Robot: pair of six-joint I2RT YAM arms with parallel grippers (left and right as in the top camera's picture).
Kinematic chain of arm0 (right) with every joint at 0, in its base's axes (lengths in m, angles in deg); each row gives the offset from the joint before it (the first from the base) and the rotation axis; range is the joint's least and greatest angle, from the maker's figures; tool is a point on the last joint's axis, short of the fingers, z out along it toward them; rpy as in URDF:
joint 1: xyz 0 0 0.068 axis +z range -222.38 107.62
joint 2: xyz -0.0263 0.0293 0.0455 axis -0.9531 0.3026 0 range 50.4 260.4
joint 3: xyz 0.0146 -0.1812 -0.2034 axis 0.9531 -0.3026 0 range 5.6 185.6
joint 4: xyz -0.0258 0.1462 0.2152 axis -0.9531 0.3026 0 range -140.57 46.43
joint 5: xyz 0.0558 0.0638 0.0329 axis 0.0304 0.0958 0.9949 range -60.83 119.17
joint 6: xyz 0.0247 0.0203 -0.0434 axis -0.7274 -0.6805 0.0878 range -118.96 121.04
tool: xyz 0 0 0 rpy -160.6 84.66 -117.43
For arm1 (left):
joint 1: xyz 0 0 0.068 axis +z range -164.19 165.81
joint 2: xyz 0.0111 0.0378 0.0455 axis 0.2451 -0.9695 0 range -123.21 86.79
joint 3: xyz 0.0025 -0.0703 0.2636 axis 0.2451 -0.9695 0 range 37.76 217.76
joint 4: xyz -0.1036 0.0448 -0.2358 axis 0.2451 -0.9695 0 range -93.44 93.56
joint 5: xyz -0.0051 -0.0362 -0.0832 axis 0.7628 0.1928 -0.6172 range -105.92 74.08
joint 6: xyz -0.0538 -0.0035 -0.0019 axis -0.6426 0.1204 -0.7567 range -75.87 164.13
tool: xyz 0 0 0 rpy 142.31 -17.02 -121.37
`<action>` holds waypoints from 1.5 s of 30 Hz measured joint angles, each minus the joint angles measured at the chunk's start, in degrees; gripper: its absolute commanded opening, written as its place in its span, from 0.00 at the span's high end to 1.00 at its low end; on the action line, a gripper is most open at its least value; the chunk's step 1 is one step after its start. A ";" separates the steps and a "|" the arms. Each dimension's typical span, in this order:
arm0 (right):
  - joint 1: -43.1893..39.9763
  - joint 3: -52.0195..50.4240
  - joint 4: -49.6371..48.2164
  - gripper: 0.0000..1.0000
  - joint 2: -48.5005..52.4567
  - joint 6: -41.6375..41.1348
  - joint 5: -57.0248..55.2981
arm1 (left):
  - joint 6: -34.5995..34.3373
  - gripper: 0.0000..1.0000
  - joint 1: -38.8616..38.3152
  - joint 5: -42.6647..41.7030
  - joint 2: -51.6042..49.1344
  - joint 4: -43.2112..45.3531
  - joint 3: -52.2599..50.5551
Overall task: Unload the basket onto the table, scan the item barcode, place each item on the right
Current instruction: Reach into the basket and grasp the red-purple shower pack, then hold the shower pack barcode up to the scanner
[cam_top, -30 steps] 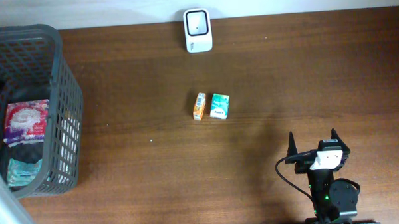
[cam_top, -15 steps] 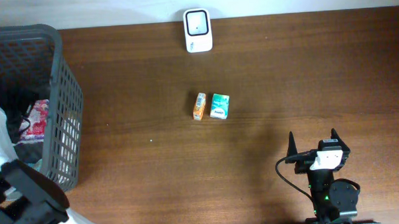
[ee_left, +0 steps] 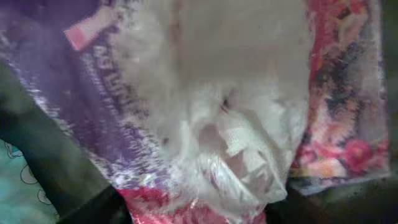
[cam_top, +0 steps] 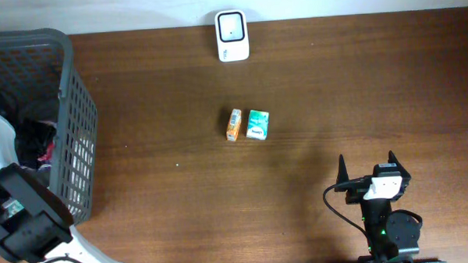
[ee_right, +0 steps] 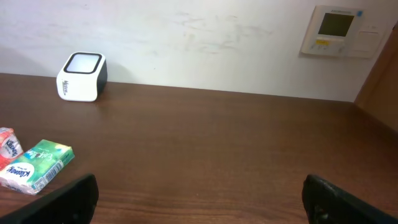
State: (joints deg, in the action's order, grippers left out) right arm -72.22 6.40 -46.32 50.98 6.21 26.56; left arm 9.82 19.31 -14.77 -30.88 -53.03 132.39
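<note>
A crinkly plastic packet (ee_left: 205,93), purple, white and pink, fills the left wrist view at very close range. The tips of my left gripper's fingers show there at the bottom edge. From overhead, my left arm (cam_top: 18,217) reaches into the grey basket (cam_top: 77,121) at the left, and its gripper is hidden inside. The white scanner (cam_top: 231,35) stands at the table's far edge and shows in the right wrist view (ee_right: 81,76). My right gripper (cam_top: 367,167) rests open near the front right, with nothing between its fingers (ee_right: 78,199).
An orange packet (cam_top: 233,124) and a green packet (cam_top: 257,124) lie side by side mid-table. The right wrist view shows the green one (ee_right: 36,165) at its left edge. A wall panel (ee_right: 341,31) hangs behind the table.
My left arm has swung in over the basket and now covers the packets that lay in plain sight there. The right arm has not moved.
</note>
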 measured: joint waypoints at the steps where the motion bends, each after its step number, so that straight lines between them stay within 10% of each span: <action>1: 0.00 0.00 0.00 0.02 0.00 -0.02 0.00 | -0.02 0.09 0.00 0.00 -0.31 -0.20 0.02; 3: 0.00 0.00 0.02 0.02 0.00 -0.02 0.00 | -0.13 0.65 0.22 0.20 -1.22 -0.81 0.09; 5: 0.00 0.00 0.00 0.01 0.00 -0.04 0.00 | -0.42 0.98 0.17 -0.33 -1.77 -0.61 0.42; 18: 0.00 0.00 0.00 0.02 0.00 0.00 -0.02 | 0.04 1.00 0.02 -0.96 -0.92 -17.14 20.02; 31: 0.00 0.00 0.02 0.01 0.00 -0.02 0.00 | 2.47 1.00 -1.79 -22.49 33.66 -14.97 26.05; 45: 0.00 0.00 0.00 0.02 0.00 -0.04 -0.02 | 28.70 0.93 -44.68 -6.47 20.17 -21.97 26.34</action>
State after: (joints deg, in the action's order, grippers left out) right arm -72.22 6.40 -46.32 50.98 6.17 26.54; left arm 38.52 -25.37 -21.24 -10.71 -75.00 158.73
